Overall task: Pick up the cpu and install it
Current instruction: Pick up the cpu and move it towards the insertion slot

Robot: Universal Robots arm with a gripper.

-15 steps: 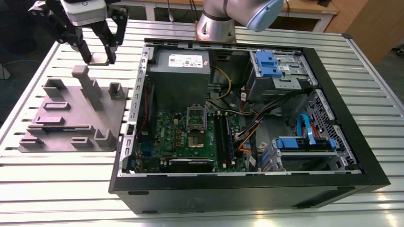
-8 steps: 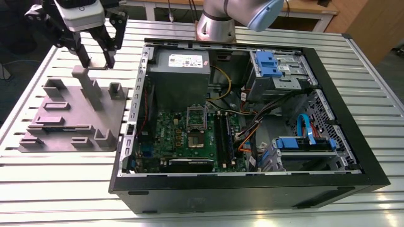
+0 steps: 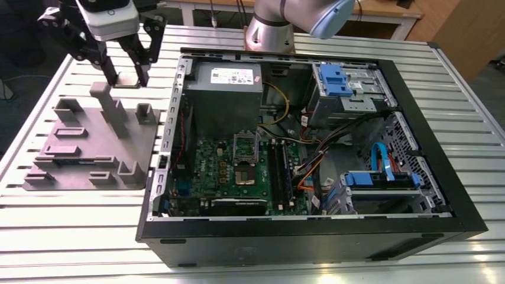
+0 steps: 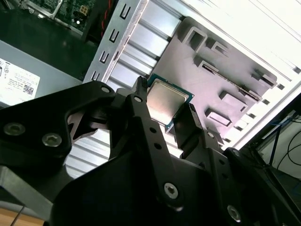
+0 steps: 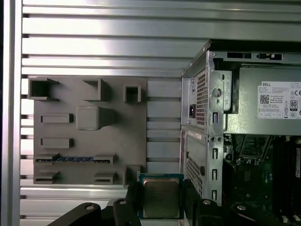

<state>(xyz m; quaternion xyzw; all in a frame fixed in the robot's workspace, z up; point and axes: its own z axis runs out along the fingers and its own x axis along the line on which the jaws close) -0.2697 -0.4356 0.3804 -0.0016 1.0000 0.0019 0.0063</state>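
Your hand (image 3: 126, 80) is clamped on the cpu (image 5: 161, 197) - in both wrist views the two black fingers (image 4: 146, 117) press on opposite edges of the chip, with its silver top facing the cameras and the thin darker rim showing around it. You hold it in the air, clear of the grey tray (image 3: 87, 148), over the edge of the tray that lies nearest the case. The tray rests on the slatted table (image 3: 79, 236), at the exterior view's left of the open case (image 3: 316, 236), and the two sit just beside each other. Inside the case the green board (image 3: 225, 177) lies flat with the socket (image 3: 246, 174) near its middle - well apart from your hand. The grey power supply (image 3: 229, 83) sits in the case corner nearest your hand.
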